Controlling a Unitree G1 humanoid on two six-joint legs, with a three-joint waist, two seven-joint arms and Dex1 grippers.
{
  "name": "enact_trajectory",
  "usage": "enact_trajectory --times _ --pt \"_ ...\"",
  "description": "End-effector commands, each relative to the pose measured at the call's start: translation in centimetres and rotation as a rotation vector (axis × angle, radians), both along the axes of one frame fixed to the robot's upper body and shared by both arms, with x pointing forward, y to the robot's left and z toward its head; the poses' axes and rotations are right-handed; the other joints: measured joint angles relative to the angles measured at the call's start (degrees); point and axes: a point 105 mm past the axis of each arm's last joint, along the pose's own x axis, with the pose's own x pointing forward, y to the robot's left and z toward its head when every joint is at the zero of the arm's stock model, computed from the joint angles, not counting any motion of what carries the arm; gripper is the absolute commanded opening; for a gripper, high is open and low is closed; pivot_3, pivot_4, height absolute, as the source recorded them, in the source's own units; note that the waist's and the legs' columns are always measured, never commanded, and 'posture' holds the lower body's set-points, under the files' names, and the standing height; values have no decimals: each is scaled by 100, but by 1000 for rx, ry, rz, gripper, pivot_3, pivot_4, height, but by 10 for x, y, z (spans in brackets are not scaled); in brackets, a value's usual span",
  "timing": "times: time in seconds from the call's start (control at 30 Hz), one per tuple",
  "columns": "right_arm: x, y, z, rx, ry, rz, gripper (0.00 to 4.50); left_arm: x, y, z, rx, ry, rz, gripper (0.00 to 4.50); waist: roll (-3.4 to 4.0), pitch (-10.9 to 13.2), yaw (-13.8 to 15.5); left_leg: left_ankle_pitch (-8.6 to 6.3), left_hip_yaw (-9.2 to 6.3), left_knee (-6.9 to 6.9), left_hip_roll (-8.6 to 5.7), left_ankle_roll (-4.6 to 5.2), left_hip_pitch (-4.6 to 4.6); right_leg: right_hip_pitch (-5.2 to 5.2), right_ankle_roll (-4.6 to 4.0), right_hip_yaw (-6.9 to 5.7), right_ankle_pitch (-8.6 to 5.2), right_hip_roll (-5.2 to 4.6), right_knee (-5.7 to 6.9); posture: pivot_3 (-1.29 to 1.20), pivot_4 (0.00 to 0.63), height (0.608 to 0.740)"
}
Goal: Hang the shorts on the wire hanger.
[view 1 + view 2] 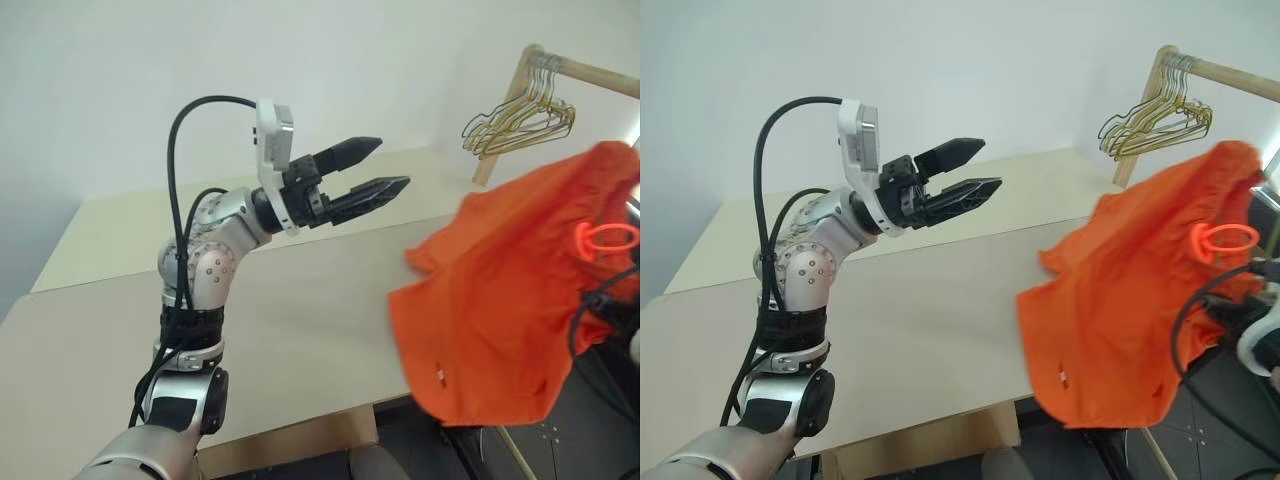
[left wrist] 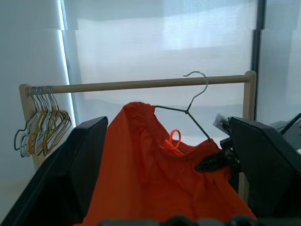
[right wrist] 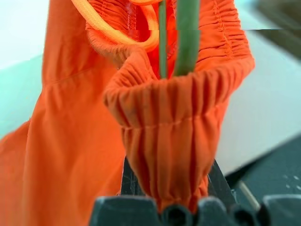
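Nearest to us, our right pincer (image 3: 164,207) is clenched on the gathered waistband of the shorts (image 1: 510,290), the bunched orange elastic pinched between its black fingers (image 3: 129,181). Two thin wires of the wire hanger (image 2: 188,110) rise out of that fold, beside a loop of orange drawstring (image 3: 117,28).

From the head views, the shorts hang in the air off the right end of the worktop (image 1: 300,330), their lower leg drooping past its near right corner and over part of its right edge. The drawstring loop shows near the upper right of the fabric.

Our left pincer (image 1: 370,170) is raised above the middle of the worktop, released, its two black fingers (image 1: 350,152) spread apart with nothing between them, pointing toward the shorts and well apart from them.

Looking along that left pincer, we see the shorts draped on the dark wire hanger, one sloping arm of it bare, and its curved hook up at the wooden rod (image 2: 141,84); we cannot tell whether the hook rests on the rod.

Farthest off, beyond the worktop's far right corner, a bunch of wire hangers (image 1: 520,122) hangs at the end of that rod.
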Motion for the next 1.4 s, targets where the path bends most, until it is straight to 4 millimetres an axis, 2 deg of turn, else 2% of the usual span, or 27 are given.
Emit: enact_trajectory --times 0.03,0.2,0.33,0.43,0.53,0.73,1.1,1.4 --pt "-3 -26 30 22 -86 -127 0 -5 -4 5 -8 -24 -16 4445 16 -10 -86 -1 1 -1 0 1 0 0 -2 1 1 0 -1 -464 0 740" --pt "-5 -65 49 105 -82 -293 0 -5 -6 5 -6 -29 -21 4445 23 -12 -320 -1 31 -26 9 4 20 8 -3 31 0 15 -12 -481 0 740" --pt "-1 -85 50 184 -23 -362 0 -6 -8 4 -1 -33 -27 4445 8 -3 -447 -1 50 -75 19 4 111 98 39 41 -26 23 -78 -487 0 740" --pt "4 -97 49 235 20 -420 0 -6 -9 4 2 -38 -30 4445 7 -2 -493 -3 62 -78 18 3 129 131 48 50 -25 18 -111 -486 0 740" --pt "11 -99 50 249 48 -424 0 -6 -9 4 5 -43 -28 4445 6 -2 -566 -8 76 -80 18 7 135 140 56 64 -22 18 -130 -475 0 740" --pt "24 -89 54 245 46 -355 0 -7 -5 5 11 -47 -14 4445 4 0 -649 -15 90 -82 18 5 142 158 85 81 -7 17 -170 -456 0 740" --pt "33 -116 62 303 12 -433 0 -4 -6 4 27 -42 -9 4445 -4 10 -654 -30 110 -82 17 -21 147 159 96 107 -2 15 -185 -466 0 740" --pt "27 -136 41 354 51 -557 0 -6 -5 1 35 -36 -9 4445 -23 23 -666 -40 115 -82 17 -39 146 160 100 114 -3 14 -195 -464 0 740"
